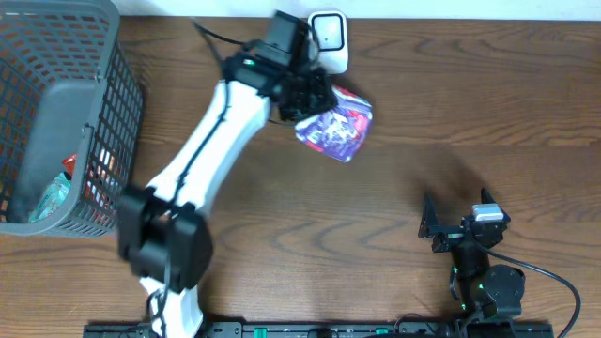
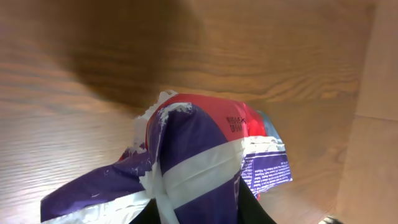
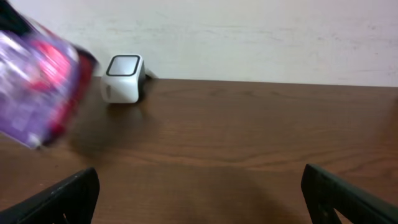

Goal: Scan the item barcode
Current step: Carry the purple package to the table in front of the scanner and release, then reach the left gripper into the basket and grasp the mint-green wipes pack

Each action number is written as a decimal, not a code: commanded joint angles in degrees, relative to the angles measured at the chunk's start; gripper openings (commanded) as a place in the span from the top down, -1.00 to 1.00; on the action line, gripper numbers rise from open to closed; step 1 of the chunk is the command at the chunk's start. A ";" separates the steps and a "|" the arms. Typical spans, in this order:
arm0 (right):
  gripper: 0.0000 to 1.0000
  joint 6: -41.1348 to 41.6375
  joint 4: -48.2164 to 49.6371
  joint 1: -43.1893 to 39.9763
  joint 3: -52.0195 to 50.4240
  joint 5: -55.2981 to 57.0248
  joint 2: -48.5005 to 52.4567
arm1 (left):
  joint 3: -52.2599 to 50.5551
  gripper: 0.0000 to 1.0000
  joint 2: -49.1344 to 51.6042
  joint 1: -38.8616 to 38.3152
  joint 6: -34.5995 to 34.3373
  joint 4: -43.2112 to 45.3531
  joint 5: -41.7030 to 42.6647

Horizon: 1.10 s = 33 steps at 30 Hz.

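Observation:
A purple, red and white snack packet (image 1: 336,124) hangs above the table near the back, with my left gripper (image 1: 308,94) shut on its back left end. In the left wrist view the packet (image 2: 199,155) fills the lower middle of the frame and hides most of the fingers; small print shows on its right flap. A white scanner box (image 1: 329,39) stands at the table's far edge just behind the packet. It also shows in the right wrist view, scanner (image 3: 123,79) to the right of the blurred packet (image 3: 38,84). My right gripper (image 1: 451,225) rests open and empty at the front right.
A grey wire basket (image 1: 58,113) with several packets inside occupies the left edge. The wall runs behind the scanner. Bare wooden table (image 1: 470,122) lies between the two arms.

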 commanded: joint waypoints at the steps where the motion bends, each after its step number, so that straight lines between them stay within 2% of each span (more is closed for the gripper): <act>1: -0.98 -0.61 -0.26 -0.24 -0.04 -0.15 -0.15 | -0.04 0.85 2.82 -1.01 -10.36 0.46 0.59; 3: -0.98 -0.61 -0.26 -0.24 -0.04 -0.15 -0.15 | -0.04 0.84 3.56 -1.09 -11.67 0.39 0.57; 4: -0.98 -0.61 -0.26 -0.24 -0.04 -0.15 -0.15 | -0.04 0.66 3.56 -1.07 -11.78 0.37 0.57; 5: -0.99 -0.61 -0.26 -0.24 -0.04 -0.15 -0.15 | -0.04 0.35 3.56 -1.07 -11.78 0.39 0.57; 6: -0.99 -0.61 -0.26 -0.24 -0.04 -0.15 -0.15 | -0.02 -0.07 3.48 -1.03 -11.76 0.42 0.57; 7: -0.99 -0.61 -0.26 -0.24 -0.04 -0.15 -0.15 | -0.02 -0.72 3.34 -0.96 -11.76 0.39 0.83; 8: -0.99 -0.61 -0.26 -0.24 -0.04 -0.17 -0.15 | 0.00 -0.96 3.30 -0.85 -11.74 0.50 1.62; 12: -0.99 -0.61 -0.26 -0.24 -0.04 -0.15 -0.15 | 0.70 -0.95 2.67 1.01 -11.04 3.28 9.86; 18: -0.98 -0.61 -0.26 -0.24 -0.04 -0.15 -0.15 | 3.39 -0.96 -1.60 8.96 -10.97 14.21 22.27; 23: -0.98 -0.59 -0.26 -0.24 -0.04 -0.15 -0.15 | 3.50 -0.96 -9.42 16.94 -11.26 19.41 22.38; 27: -0.99 -0.61 -0.26 -0.24 -0.04 -0.15 -0.15 | 3.50 -0.96 -16.98 25.92 -8.04 23.08 21.62; 31: -0.99 -0.61 -0.26 -0.24 -0.04 -0.15 -0.15 | 3.50 -0.96 -23.71 39.50 -1.20 22.84 16.11; 33: -0.98 -0.61 -0.26 -0.24 -0.04 -0.15 -0.15 | 3.50 -0.96 -25.24 46.01 -0.28 20.65 11.56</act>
